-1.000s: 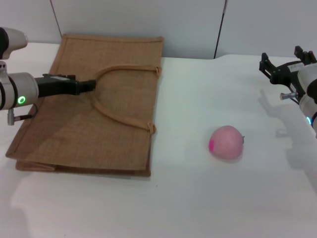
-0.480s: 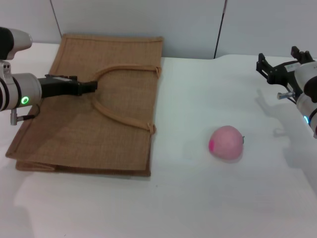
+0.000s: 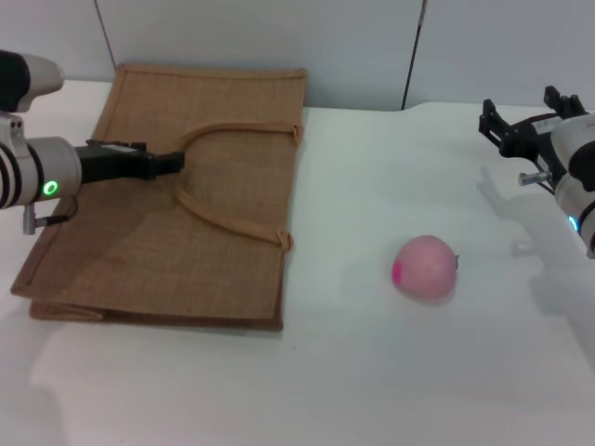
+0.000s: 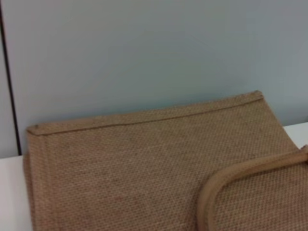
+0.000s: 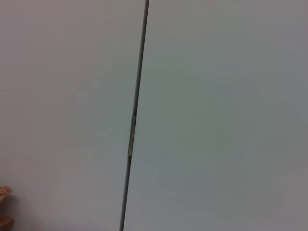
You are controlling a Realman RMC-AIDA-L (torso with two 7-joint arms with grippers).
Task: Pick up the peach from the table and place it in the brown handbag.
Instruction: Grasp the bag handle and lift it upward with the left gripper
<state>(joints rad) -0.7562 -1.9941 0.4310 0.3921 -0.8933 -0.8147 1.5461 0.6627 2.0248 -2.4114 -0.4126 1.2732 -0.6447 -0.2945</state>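
The peach (image 3: pixel 426 267) lies on the white table (image 3: pixel 372 381), right of centre, with its magenta spot facing left. The brown handbag (image 3: pixel 186 223) lies flat at the left, its handles (image 3: pixel 228 218) arched on top. It also shows in the left wrist view (image 4: pixel 134 163). My left gripper (image 3: pixel 173 161) hovers over the bag with its tip at the top of the handle arch, and its fingers are part open. My right gripper (image 3: pixel 522 111) is open and empty above the table's far right, well behind and to the right of the peach.
A grey panelled wall (image 3: pixel 353 46) with a dark vertical seam (image 5: pixel 134 115) stands behind the table. White tabletop stretches between the bag and the peach and in front of both.
My left gripper has crept slightly right toward the handle arch. My right gripper has shifted a little to the left. The peach and the bag have not moved.
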